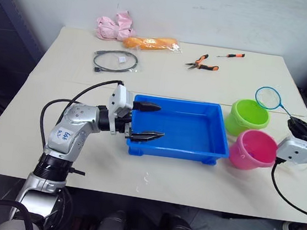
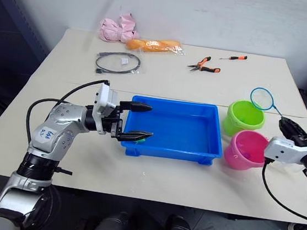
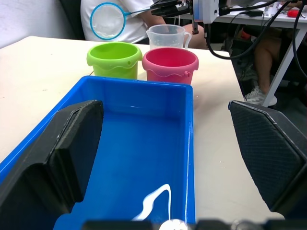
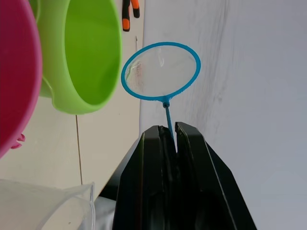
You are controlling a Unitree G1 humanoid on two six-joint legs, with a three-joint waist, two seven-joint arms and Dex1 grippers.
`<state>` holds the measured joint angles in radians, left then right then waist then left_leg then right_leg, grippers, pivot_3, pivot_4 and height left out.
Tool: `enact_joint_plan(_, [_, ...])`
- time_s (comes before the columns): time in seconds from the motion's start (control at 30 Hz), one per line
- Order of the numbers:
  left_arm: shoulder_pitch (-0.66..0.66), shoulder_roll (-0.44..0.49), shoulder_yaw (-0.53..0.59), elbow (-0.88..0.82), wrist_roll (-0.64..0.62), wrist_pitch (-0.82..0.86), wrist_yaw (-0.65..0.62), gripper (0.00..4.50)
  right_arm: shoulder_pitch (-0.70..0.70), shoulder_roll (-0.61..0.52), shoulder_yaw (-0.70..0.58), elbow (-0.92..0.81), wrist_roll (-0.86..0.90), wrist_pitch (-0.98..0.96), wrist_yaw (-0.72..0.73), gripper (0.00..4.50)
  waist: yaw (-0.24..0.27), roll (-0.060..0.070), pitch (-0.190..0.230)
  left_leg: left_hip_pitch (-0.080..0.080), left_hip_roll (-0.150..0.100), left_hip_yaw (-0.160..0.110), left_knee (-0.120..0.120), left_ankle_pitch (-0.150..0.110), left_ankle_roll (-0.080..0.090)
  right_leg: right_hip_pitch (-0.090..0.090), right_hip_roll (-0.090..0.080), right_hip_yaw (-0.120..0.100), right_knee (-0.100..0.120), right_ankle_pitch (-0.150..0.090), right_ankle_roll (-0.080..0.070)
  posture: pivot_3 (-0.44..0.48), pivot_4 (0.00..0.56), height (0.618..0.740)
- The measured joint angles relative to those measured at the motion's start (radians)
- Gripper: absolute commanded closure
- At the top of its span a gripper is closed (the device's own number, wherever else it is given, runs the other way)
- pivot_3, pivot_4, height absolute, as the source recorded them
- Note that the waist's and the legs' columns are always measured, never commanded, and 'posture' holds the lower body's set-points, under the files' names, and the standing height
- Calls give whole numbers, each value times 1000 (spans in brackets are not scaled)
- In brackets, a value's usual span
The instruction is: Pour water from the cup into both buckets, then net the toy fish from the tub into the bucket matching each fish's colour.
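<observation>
Right gripper (image 4: 171, 136) fingers clamped on net (image 4: 160, 72) by its thin handle, hoop above green bucket (image 1: 247, 117); light, whippy; left gripper (image 1: 146, 121) fingers spread over tub (image 1: 216, 132).

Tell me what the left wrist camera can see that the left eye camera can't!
Left wrist view: the clear cup behind the pink bucket, and a seated person's legs beyond the table.

Left eye view: the orange-handled pliers, a screwdriver, a coiled cable, an orange packet and a pink bundle at the table's far side.

Both: the blue tub, the green bucket, the pink one, the left gripper open at the tub's end, and the net held by the right gripper.
</observation>
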<state>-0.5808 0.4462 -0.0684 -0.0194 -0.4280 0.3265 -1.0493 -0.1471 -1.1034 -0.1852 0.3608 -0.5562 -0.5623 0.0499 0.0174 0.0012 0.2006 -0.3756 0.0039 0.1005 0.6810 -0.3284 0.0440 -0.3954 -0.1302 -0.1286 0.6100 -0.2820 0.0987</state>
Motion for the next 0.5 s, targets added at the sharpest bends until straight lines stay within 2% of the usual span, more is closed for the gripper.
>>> enact_joint_plan(0.13, [0, 0, -1, 1, 0, 0, 0, 33, -25, -1, 4, 1, 14, -8, 5, 4500, -3, 0, 0, 0, 0, 0, 0, 0, 0, 0, 0, 0, 0, 0, 0, 0, 150, 740])
enact_joint_plan(0.23, [0, 6, 0, 0, 0, 0, 0, 33, -37, 17, -3, -16, 146, 0, 85, 4500, -4, 0, 0, 0, 0, -1, 0, 0, 0, 1, 0, 0, 0, 0, 0, 0, 150, 740])
enact_joint_plan(0.3, [4, 23, 9, 0, 0, 0, -2, 33, -55, 48, -23, -71, 312, 44, 184, 4500, -5, 0, 0, 0, 0, -2, 0, 0, 0, 1, 0, -1, 0, 0, 0, 0, 150, 740])
enact_joint_plan(0.43, [81, 124, 76, -3, -15, -20, -50, 33, -19, 76, -19, -384, 849, 385, 529, 4500, -21, 0, 0, 1, 5, -3, 0, -1, -2, 2, 2, -2, 1, 0, -2, 0, 150, 740])
enact_joint_plan(0.5, [109, 170, 103, 3, -16, -29, -77, 33, -17, 73, -5, -498, 986, 533, 627, 4500, -18, 0, 0, 1, 6, -3, 1, -1, -2, 2, 1, -4, 1, 0, -3, 0, 150, 740])
